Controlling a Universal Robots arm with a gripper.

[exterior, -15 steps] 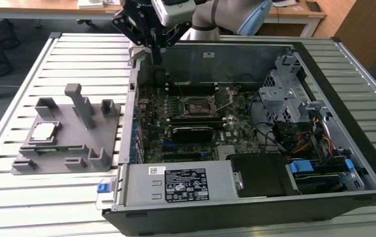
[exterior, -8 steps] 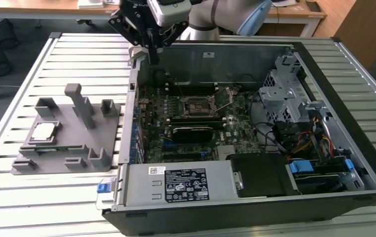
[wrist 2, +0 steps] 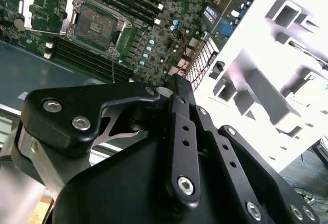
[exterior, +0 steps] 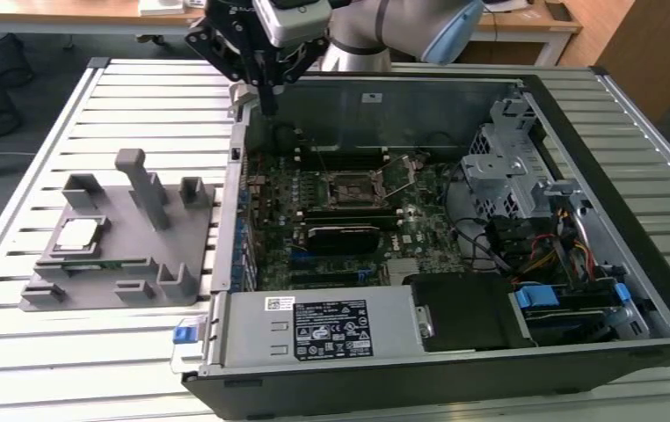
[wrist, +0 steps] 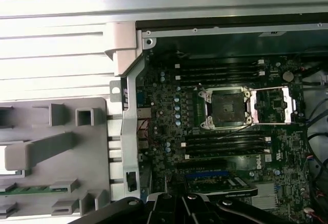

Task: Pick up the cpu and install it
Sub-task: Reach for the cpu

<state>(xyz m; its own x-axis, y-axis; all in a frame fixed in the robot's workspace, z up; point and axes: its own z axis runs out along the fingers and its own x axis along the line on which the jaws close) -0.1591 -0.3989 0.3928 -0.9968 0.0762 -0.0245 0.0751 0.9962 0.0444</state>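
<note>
Exterior view has the cpu (exterior: 77, 233) lying flat on the grey holder block (exterior: 124, 264), out on the slatted table (exterior: 135, 97). That puts it at roughly 9 o'clock from the open socket (exterior: 353, 186) and well apart from it, outside the computer case (exterior: 453, 387). The gripper (exterior: 272, 110) hangs over the case's far corner, at about 11 o'clock from the socket, with the cpu off at about 8 o'clock from it. Its fingers look pressed together with nothing between them, and the second wrist view gives the same impression of the gripper (wrist 2: 174, 80).

Both wrist views show the socket (wrist: 225, 108) bare, with its load plate (wrist: 271, 103) flipped open beside it.

As for handling, I'd guess the chip is very light, thin and completely stiff, with a slick metal lid. It probably won't flex, but it could skate out of a sloppy pinch. Best bet looks like gripping two opposite edges and keeping it level, since the underside and the socket contacts are likely the fragile bits.
</note>
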